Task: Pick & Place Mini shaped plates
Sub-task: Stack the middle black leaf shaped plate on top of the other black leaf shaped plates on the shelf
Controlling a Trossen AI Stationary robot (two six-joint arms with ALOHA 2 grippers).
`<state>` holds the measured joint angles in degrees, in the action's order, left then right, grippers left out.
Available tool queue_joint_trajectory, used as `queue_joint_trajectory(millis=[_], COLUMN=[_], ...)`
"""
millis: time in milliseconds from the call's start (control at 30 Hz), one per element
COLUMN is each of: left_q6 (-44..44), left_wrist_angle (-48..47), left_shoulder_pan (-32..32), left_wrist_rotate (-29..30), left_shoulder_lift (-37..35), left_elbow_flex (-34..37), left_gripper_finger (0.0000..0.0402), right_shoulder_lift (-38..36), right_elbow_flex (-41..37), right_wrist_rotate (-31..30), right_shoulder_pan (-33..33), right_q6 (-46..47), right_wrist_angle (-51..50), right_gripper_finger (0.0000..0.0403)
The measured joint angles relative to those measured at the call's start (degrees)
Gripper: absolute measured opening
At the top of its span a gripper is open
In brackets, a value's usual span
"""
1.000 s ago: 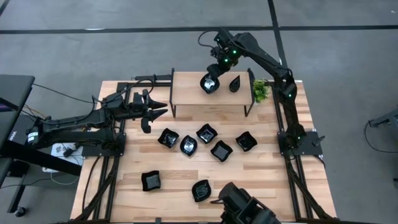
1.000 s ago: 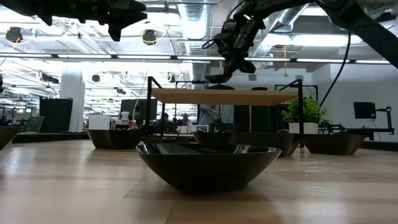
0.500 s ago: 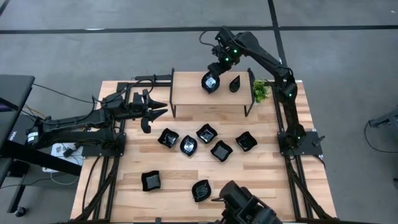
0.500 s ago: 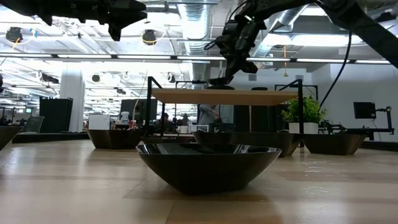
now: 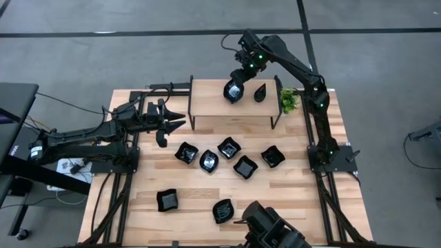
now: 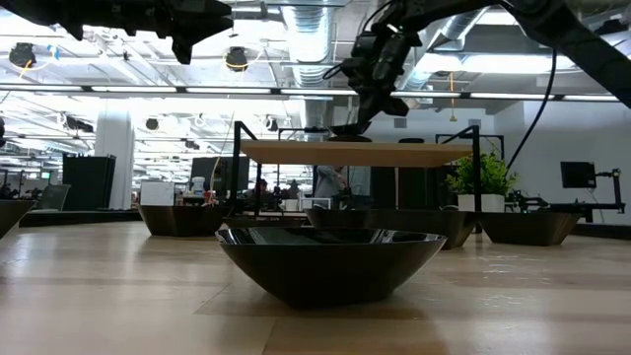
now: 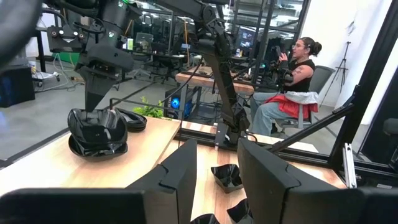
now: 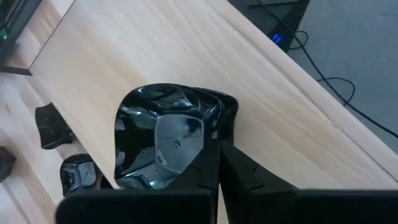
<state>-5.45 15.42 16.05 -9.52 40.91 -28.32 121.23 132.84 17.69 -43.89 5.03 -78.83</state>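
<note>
My right gripper (image 5: 238, 81) is over the raised wooden shelf (image 5: 207, 103) at the table's far side, shut on a glossy black mini shaped plate (image 8: 163, 146) with a wavy rim. A second, teardrop-like plate (image 5: 260, 92) lies on the shelf beside it. Several more black plates lie on the table below, among them one (image 5: 209, 160) in the middle and one (image 5: 167, 200) near the front. My left gripper (image 7: 217, 171) hangs level above the table's left part, open, with nothing between its fingers. My right gripper pinches the plate's rim (image 8: 216, 127) on the side toward the arm, with one finger over the dish's hollow and one outside its wall. The fingers slant down from the far right. The plate sits tipped, low over the shelf top; whether it touches the wood I cannot tell.
A small green plant (image 5: 288, 100) stands at the shelf's right end. The shelf has dark metal legs (image 5: 275, 120). A person (image 7: 292, 81) sits beyond the table in the left wrist view. Bare wood shows on the shelf's left half (image 5: 203, 96).
</note>
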Motion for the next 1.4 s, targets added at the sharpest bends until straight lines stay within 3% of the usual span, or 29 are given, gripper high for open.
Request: queue_joint_trajectory(millis=[1100, 1400], left_q6=[0.0, 0.0], left_wrist_angle=[0.1, 0.1], left_shoulder_pan=[0.0, 0.0], left_wrist_rotate=[0.0, 0.0], left_shoulder_lift=[0.0, 0.0], left_elbow_flex=[0.0, 0.0], left_gripper_finger=[0.0118, 0.0118], right_shoulder_lift=[-0.1, -0.1], right_elbow_flex=[-3.8, -3.7], right_wrist_rotate=[0.4, 0.3], right_shoulder_pan=[0.3, 0.4], right_q6=[0.5, 0.4], right_wrist_angle=[2.6, 2.6], right_gripper_finger=[0.0000, 0.0037])
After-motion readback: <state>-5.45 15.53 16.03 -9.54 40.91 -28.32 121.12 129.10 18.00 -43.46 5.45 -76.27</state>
